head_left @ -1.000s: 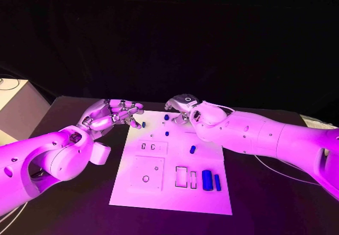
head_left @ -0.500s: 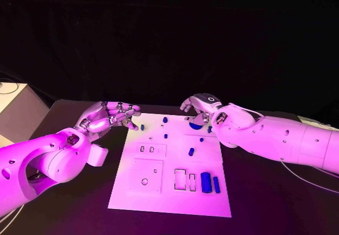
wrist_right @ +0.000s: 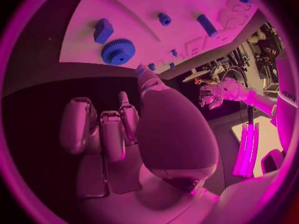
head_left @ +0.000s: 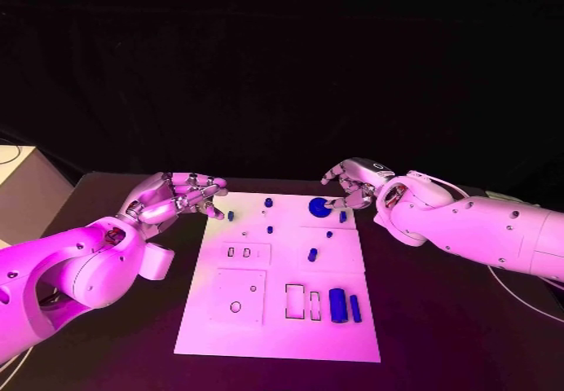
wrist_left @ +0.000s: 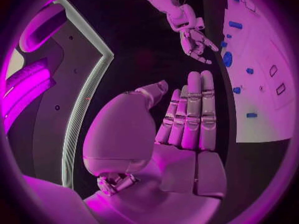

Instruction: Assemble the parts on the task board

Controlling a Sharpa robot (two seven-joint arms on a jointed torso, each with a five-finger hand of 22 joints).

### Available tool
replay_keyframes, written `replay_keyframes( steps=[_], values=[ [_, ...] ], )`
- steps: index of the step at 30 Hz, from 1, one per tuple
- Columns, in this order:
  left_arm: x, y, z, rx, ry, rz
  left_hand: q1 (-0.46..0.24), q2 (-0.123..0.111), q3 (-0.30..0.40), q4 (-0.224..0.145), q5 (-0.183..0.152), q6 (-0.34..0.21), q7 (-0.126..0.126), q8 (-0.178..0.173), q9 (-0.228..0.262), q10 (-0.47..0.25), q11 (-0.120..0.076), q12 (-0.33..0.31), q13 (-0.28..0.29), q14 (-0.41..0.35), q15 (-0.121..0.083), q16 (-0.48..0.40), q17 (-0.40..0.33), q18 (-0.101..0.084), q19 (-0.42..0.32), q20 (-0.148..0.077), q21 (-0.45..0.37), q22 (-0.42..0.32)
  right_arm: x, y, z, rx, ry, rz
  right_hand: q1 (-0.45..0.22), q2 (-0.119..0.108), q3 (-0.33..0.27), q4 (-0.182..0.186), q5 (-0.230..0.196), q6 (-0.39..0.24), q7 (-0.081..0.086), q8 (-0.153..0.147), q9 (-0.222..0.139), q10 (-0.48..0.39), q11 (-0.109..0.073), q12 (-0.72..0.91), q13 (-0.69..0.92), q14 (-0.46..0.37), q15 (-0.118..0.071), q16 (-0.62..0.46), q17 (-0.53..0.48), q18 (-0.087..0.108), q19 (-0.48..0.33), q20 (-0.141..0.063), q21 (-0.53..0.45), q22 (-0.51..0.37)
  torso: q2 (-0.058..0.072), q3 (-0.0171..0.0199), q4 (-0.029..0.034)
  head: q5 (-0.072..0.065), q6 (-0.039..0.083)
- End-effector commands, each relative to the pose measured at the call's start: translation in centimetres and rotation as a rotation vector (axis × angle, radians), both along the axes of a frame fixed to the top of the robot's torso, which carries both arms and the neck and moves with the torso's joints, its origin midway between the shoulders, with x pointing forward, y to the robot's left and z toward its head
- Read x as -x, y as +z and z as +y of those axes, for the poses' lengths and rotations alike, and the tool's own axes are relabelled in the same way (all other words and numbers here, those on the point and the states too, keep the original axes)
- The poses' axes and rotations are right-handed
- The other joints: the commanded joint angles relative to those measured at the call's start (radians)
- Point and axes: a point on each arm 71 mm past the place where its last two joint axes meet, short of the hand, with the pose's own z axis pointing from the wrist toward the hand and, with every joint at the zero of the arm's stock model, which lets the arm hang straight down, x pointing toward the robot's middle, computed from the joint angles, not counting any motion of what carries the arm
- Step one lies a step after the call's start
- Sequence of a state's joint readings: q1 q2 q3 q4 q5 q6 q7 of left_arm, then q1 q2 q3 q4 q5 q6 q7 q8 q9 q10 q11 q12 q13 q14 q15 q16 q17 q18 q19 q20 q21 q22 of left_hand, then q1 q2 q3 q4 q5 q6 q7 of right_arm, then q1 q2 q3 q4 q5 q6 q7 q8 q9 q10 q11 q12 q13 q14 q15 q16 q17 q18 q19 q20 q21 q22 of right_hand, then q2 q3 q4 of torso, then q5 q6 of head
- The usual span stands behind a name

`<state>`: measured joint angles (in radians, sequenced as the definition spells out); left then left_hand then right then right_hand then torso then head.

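a white task board is lying in the middle of a black tabletop, seen from above. small blue parts are sitting on it: a round gear near the far edge, a short block just beside it, several tiny pegs scattered across the far half, and two long bars standing side by side near the middle right, next to two pale rectangular slots. a square plate with a round hole is showing on the near left. the robot's left hand is hovering off the board's far left corner, fingers lying together and holding nothing. the right hand is hanging just beyond the gear, fingers curled in, also holding nothing. judging by this, the assembly looks partly done at most: the gear and block seem to be lying loose, and several slots and holes appear unfilled, so most fitting likely remains.
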<state>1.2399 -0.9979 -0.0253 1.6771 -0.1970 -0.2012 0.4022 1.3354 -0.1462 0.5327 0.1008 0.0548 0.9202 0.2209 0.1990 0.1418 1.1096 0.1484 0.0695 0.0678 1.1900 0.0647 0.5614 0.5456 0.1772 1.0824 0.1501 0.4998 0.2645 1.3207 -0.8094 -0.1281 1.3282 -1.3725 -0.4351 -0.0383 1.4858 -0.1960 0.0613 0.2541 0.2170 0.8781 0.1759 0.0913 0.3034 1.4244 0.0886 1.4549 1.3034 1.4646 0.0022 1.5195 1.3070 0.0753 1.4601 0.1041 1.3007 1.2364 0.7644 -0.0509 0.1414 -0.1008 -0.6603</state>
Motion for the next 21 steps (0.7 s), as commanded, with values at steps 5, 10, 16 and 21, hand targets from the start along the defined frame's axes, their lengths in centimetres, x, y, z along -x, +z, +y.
replay_keyframes(
  steps=[5,10,16,21],
  values=[
    [0.0,0.1,-0.2,0.008,-0.016,-0.004,-0.011,0.000,0.003,0.000,0.002,-0.005,0.001,-0.006,0.001,-0.004,0.000,-0.005,0.000,-0.007,0.001,0.006,0.001,-0.001,-0.005,0.002,0.003,0.001,-0.6,-1.0,0.1,0.044,-0.009,0.129,0.013,0.001,-0.035,0.036,0.004,-0.001,0.004,0.008,0.003,0.050,0.006,0.050,0.163,0.090,0.011,0.028,0.187,-0.020,0.024,0.005,0.063,0.077,0.000,-0.0011,0.0031,-0.002,-0.009],
    [-0.1,0.1,-0.3,0.008,-0.017,-0.003,-0.011,0.000,0.003,0.000,0.002,-0.005,0.001,-0.006,0.001,-0.004,0.000,-0.005,0.000,-0.007,0.001,0.006,0.001,-0.001,-0.005,0.002,0.003,0.001,-0.7,-1.2,0.3,0.061,-0.018,0.145,0.016,0.011,-0.035,0.035,0.009,0.011,0.002,0.019,0.008,0.058,0.005,0.057,0.174,0.095,0.012,0.036,0.211,-0.026,0.033,0.007,0.090,0.110,-0.003,-0.0031,0.0071,-0.004,-0.016],
    [-0.1,0.1,-0.2,0.007,-0.016,-0.004,-0.011,0.000,0.003,0.000,0.002,-0.005,0.001,-0.006,0.001,-0.004,0.000,-0.005,0.000,-0.007,0.001,0.006,0.001,-0.001,-0.005,0.002,0.003,0.001,-1.0,-1.3,0.5,0.069,-0.031,0.147,0.018,0.019,-0.031,0.034,0.014,0.019,0.000,0.027,0.010,0.069,0.004,0.065,0.186,0.098,0.011,0.041,0.227,-0.030,0.040,0.007,0.110,0.134,-0.001,-0.0014,0.0052,-0.004,-0.017],
    [-0.1,0.1,-0.3,0.008,-0.019,-0.004,-0.011,0.000,0.003,0.000,0.002,-0.005,0.001,-0.006,0.001,-0.004,0.000,-0.005,0.000,-0.007,0.001,0.006,0.001,-0.001,-0.005,0.002,0.003,0.001,-1.5,-1.4,0.6,0.070,-0.046,0.147,0.017,0.033,-0.018,0.034,0.051,0.023,-0.001,0.033,0.012,0.071,0.003,0.067,0.189,0.099,0.011,0.042,0.231,-0.032,0.040,0.007,0.118,0.145,-0.003,-0.0022,0.0081,-0.005,-0.018]
  ],
)
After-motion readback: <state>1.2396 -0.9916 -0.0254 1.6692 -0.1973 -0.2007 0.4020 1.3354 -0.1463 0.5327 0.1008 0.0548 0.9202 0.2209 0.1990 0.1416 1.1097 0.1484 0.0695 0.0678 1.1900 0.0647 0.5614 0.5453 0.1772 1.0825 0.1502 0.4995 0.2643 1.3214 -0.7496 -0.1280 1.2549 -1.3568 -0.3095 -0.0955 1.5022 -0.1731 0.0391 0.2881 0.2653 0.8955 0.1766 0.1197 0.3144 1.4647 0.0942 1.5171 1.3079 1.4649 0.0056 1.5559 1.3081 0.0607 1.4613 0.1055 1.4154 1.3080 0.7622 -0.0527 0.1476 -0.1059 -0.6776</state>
